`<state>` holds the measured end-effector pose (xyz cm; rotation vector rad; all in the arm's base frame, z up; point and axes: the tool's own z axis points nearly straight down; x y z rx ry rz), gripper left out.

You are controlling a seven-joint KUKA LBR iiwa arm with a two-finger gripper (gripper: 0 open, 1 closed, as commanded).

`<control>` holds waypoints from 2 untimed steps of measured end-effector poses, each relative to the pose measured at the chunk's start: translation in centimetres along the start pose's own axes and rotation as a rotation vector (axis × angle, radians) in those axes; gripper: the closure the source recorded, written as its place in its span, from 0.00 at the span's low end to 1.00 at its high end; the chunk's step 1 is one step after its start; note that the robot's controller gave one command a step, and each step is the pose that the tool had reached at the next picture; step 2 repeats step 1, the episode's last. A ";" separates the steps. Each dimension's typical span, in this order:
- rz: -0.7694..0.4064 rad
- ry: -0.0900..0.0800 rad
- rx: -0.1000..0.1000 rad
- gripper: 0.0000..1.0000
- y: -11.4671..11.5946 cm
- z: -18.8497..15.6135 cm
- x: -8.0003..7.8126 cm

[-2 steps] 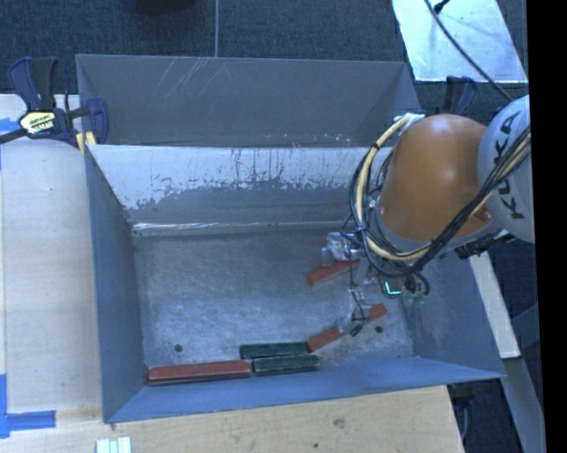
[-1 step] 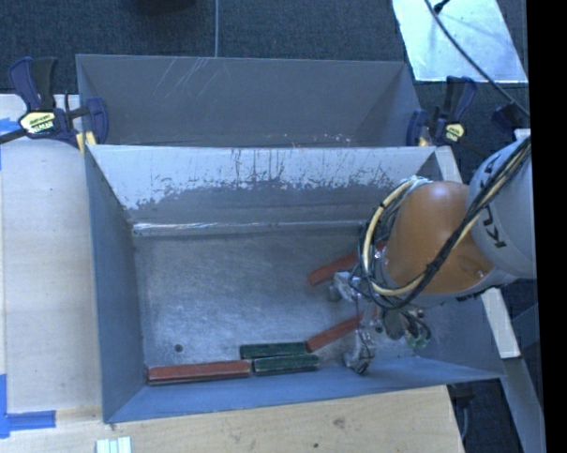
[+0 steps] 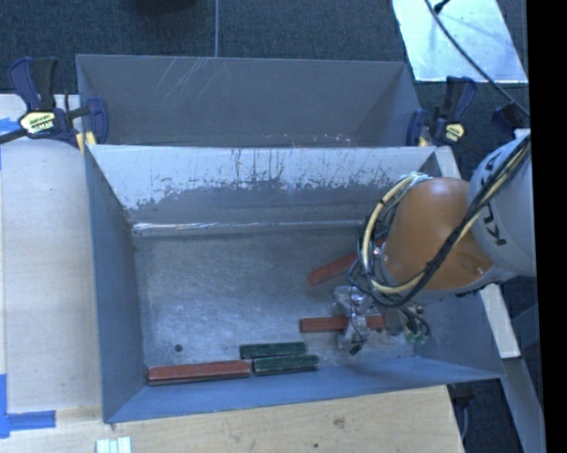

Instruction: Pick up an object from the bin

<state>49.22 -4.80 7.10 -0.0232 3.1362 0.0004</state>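
Below the camera lies the grey metal bin (image 3: 115, 275), its sloped walls scratched and its floor mostly bare. From the right edge the arm (image 3: 516, 229) reaches in. Its pale link carries black lettering, of which only "KU" can be read. An orange cover (image 3: 434, 238) sits on the wrist, and yellow and black cables (image 3: 393, 199) loop over it.

Five loose things lie in the bin, all slim flat sticks with no readable marking: three red-brown and two dark green.

The longest red-brown stick (image 3: 198, 371) lies level against the front wall, at the bin's front left. To its right lie the two dark green sticks, side by side and nearly touching. The upper green stick (image 3: 272, 350) lies a little further left than the lower green stick (image 3: 286, 364), whose left end lies just beside the long red-brown stick.

A tilted red-brown stick (image 3: 330, 269) lies near the middle right, its right end hidden under the wrist. The third red-brown stick (image 3: 316, 325) lies level just above the green pair, and its right end runs in under the gripper (image 3: 358, 328).

The gripper is low over the floor at the front right, at that stick's end. Whether it is open, closed or gripping the stick cannot be told, because the wrist and cables hide it.
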 end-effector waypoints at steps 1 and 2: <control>0.013 -0.007 0.001 1.00 2.0 -16.0 -1.4; 0.013 -0.007 0.001 1.00 2.0 -16.0 -1.4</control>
